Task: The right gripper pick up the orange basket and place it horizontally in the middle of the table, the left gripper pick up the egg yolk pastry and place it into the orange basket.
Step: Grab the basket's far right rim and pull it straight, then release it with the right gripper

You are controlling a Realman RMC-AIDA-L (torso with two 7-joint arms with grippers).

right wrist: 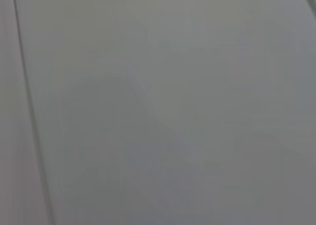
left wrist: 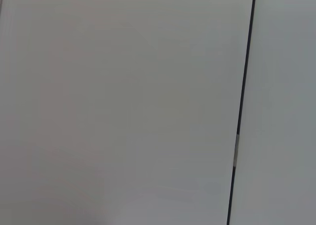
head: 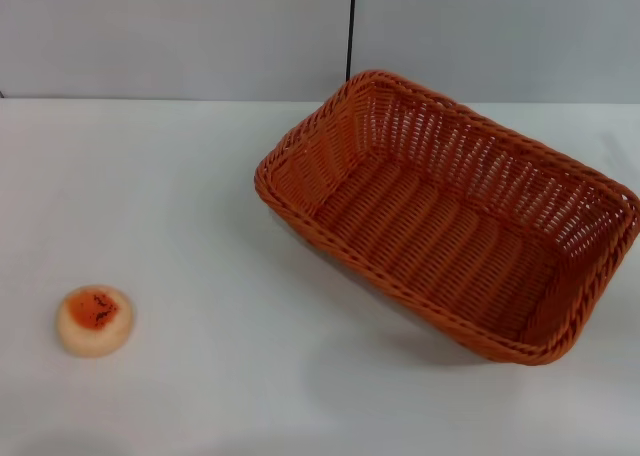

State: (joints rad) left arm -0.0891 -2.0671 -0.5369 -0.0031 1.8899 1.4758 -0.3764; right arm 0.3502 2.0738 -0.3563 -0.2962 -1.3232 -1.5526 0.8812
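The orange basket [head: 450,216] lies on the white table [head: 220,376] at the right of the head view, turned at a slant with its long side running from the far middle to the near right. It is empty. The egg yolk pastry [head: 95,319] rests on the table at the near left, well apart from the basket. Neither gripper shows in any view. Both wrist views hold only plain grey wall panels.
A grey panelled wall [head: 180,36] with a dark vertical seam [head: 351,26] stands behind the table's far edge. The same kind of seam [left wrist: 242,106] crosses the left wrist view.
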